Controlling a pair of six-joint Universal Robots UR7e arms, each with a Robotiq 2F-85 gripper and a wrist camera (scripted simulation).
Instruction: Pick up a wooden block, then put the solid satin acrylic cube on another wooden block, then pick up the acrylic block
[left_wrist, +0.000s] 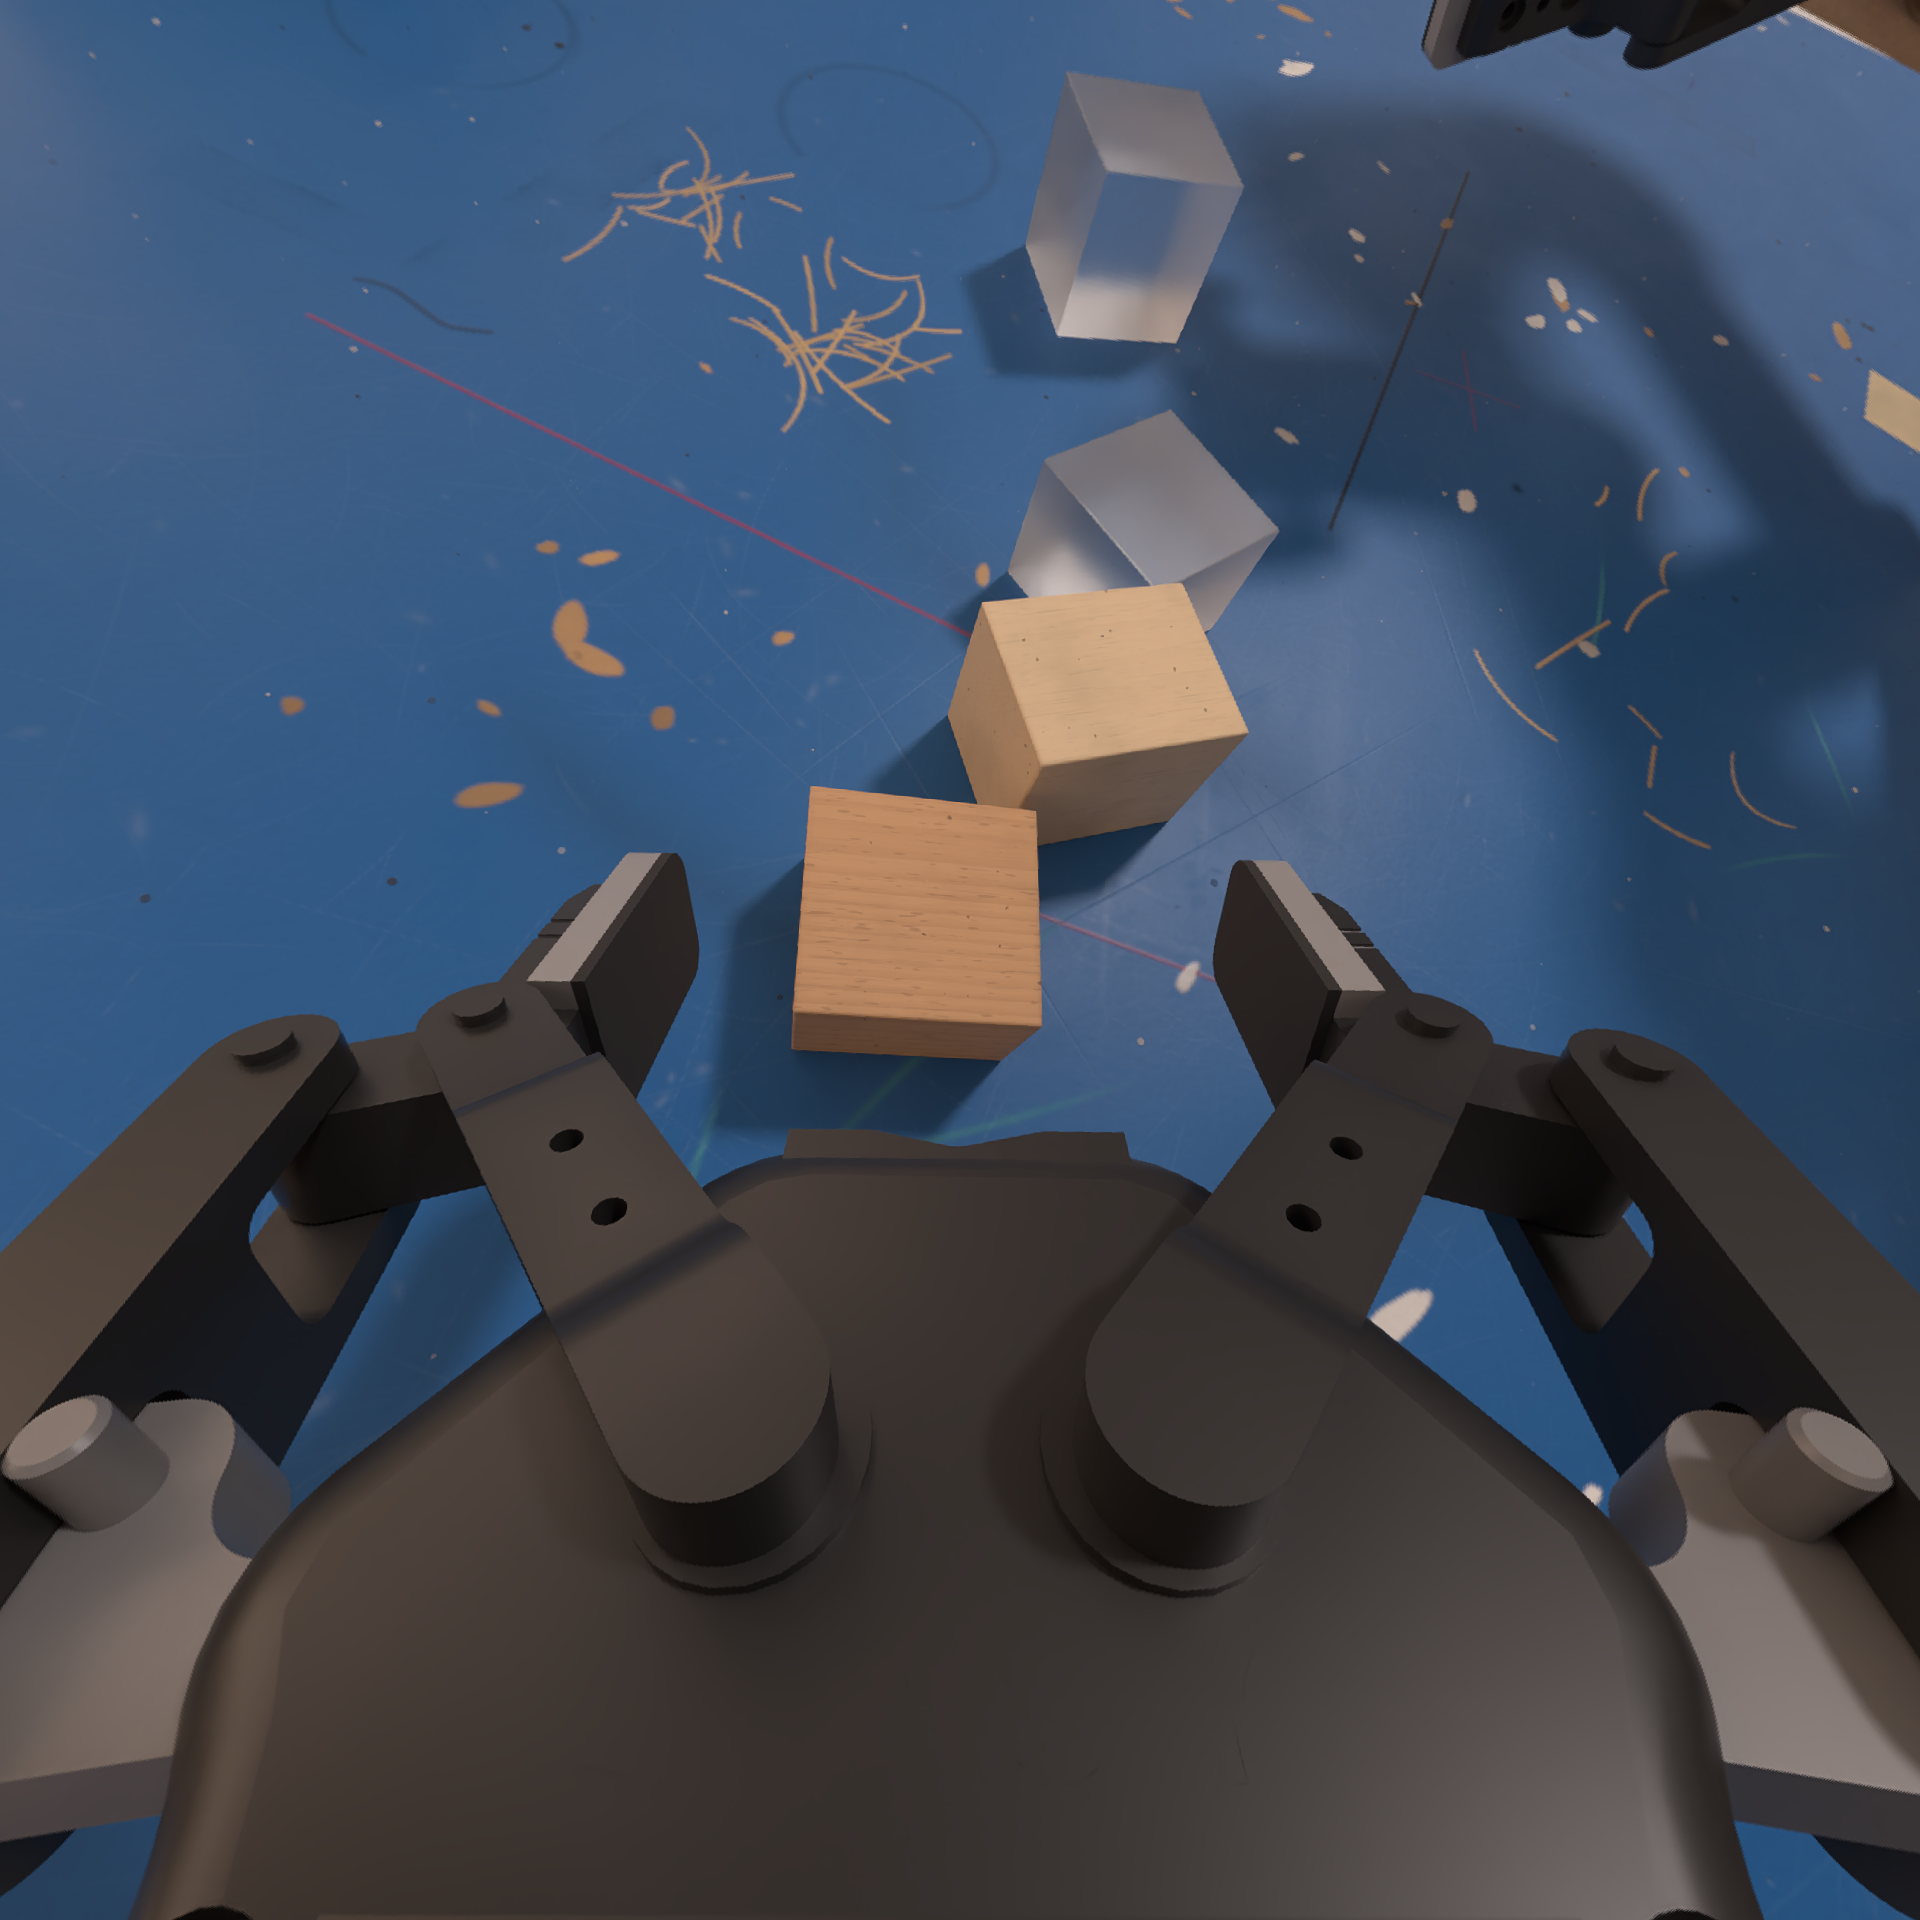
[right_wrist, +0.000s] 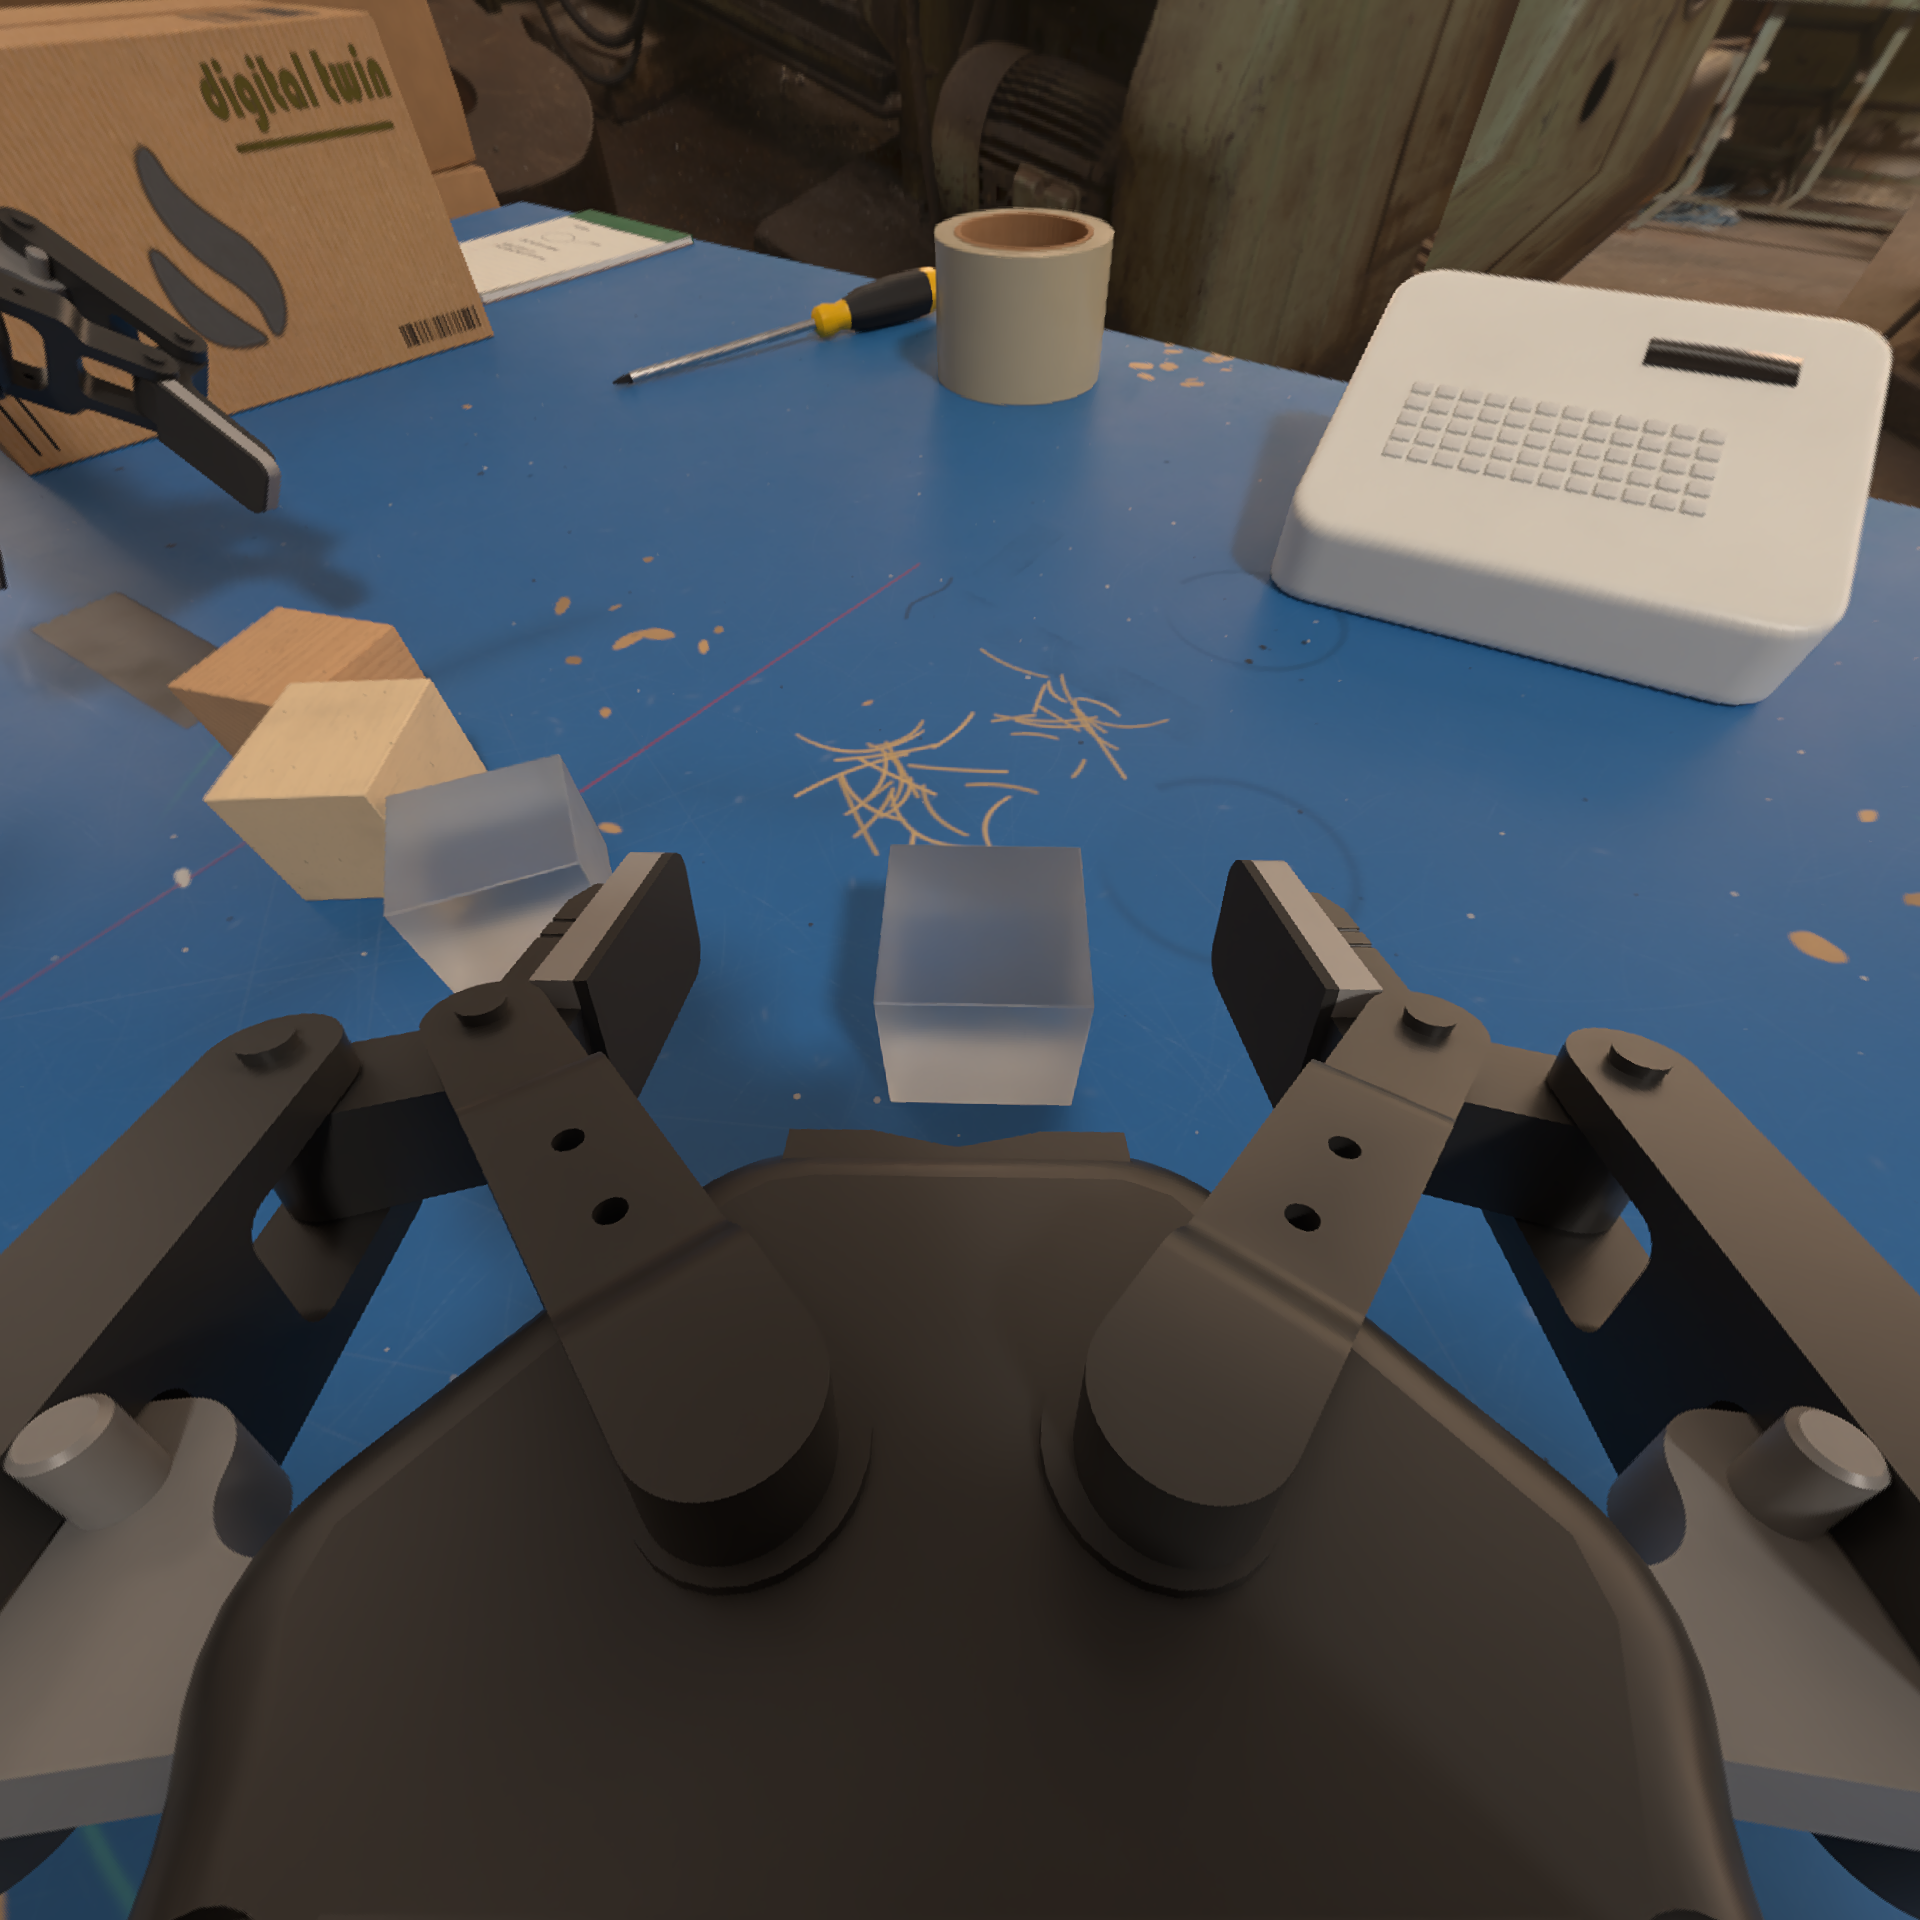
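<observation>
- The left hand (left_wrist: 954, 925) is hovering wide open and empty, with the darker wooden block (left_wrist: 916, 925) lying on the table (left_wrist: 312, 623) just ahead between its fingers; it should be coming down square before squeezing.
- The paler wooden block (left_wrist: 1101, 707) is sitting just beyond, touching a frosted acrylic cube (left_wrist: 1143, 520).
- The right hand (right_wrist: 954, 925), equally spread and empty, is framing another acrylic cube (right_wrist: 982, 977).

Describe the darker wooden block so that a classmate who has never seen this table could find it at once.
On the blue table, four blocks run in a line. At the end near the cardboard box, between the open left hand's fingers, lies the darker wooden block. Its paler wooden neighbour sits beside it; the other two are frosted.
</observation>
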